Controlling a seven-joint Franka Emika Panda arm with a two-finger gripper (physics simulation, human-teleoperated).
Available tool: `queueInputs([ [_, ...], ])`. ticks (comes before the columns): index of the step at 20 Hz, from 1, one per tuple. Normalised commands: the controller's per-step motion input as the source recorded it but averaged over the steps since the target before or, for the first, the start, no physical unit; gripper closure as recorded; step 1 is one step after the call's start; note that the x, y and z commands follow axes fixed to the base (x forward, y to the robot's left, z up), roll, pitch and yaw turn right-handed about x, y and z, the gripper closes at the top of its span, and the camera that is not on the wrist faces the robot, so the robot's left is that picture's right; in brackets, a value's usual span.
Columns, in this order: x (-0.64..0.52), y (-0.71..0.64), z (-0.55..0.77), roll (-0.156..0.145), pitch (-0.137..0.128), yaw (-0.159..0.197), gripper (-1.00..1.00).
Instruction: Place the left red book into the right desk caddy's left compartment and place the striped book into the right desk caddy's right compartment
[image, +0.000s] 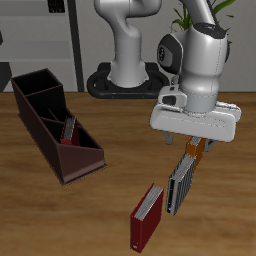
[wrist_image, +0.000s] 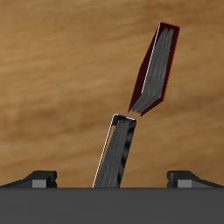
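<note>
The right desk caddy (image: 40, 140) is a long maroon box at the table's side. Its tall right compartment (image: 30, 90) holds nothing that I can see. A dark-red book (image: 68, 130), which I take for the left red book, stands inside near the low left compartment (image: 84, 150). The striped book (image: 180, 186) (wrist_image: 116, 154) stands on edge on the table. My gripper (image: 189, 148) (wrist_image: 112, 179) hangs open just above it, fingertips (wrist_image: 39, 178) wide apart on either side of it, touching nothing.
A second red book (image: 147, 217) (wrist_image: 156, 70) stands beside the striped one, nearer the table's front edge. An orange book (image: 197, 153) shows partly behind my gripper. The robot's base (image: 125, 75) stands at the back.
</note>
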Motion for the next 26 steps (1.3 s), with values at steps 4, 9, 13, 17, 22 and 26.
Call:
queueInputs([
  [4, 0.16, 0.00, 0.03, 0.035, 0.043, -0.018, -1.00],
  [9, 0.12, 0.02, -0.12, 0.008, 0.013, 0.030, -1.00],
  [13, 0.02, 0.02, -0.06, 0.004, 0.007, 0.006, -1.00],
  [17, 0.21, -0.11, -0.32, -0.020, 0.037, -0.034, -1.00],
  [22, 0.05, -0.10, -0.24, -0.009, 0.026, -0.015, -1.00],
  [26, 0.02, -0.08, -0.17, -0.015, 0.029, -0.010, -1.00],
])
